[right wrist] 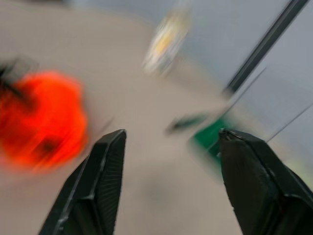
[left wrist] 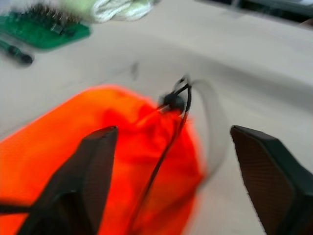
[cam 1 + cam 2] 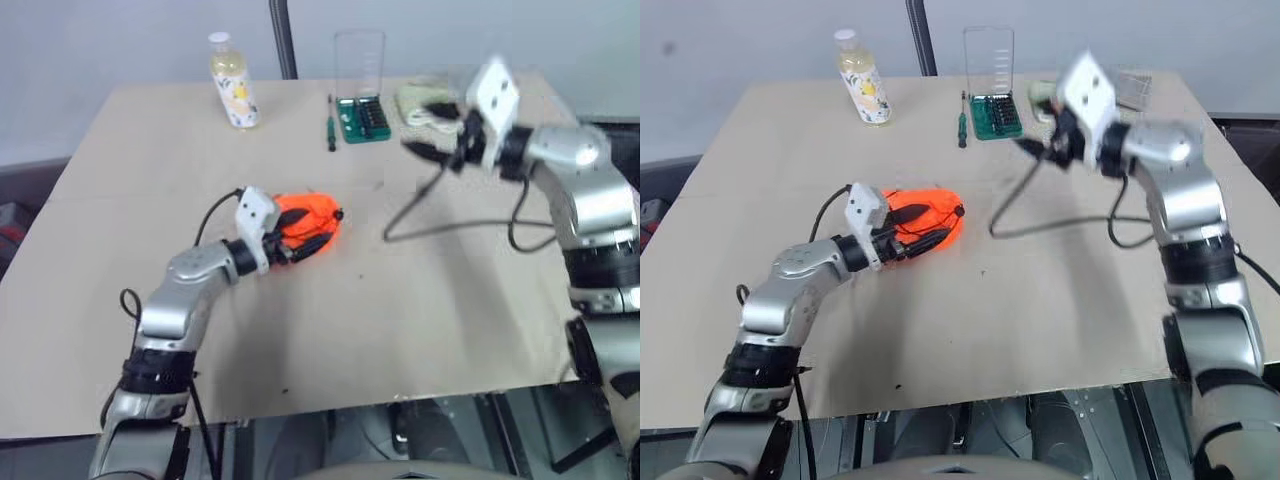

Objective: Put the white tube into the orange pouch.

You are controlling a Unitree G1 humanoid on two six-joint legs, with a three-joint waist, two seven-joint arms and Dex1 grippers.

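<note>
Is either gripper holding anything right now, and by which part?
Nothing is held. The left gripper stands open around the orange pouch on the table. The right gripper is open in the air with nothing between its fingers.

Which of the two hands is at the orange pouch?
The left hand: its open fingers reach over the orange pouch. The right hand, also open, is raised above the table's far side.
</note>
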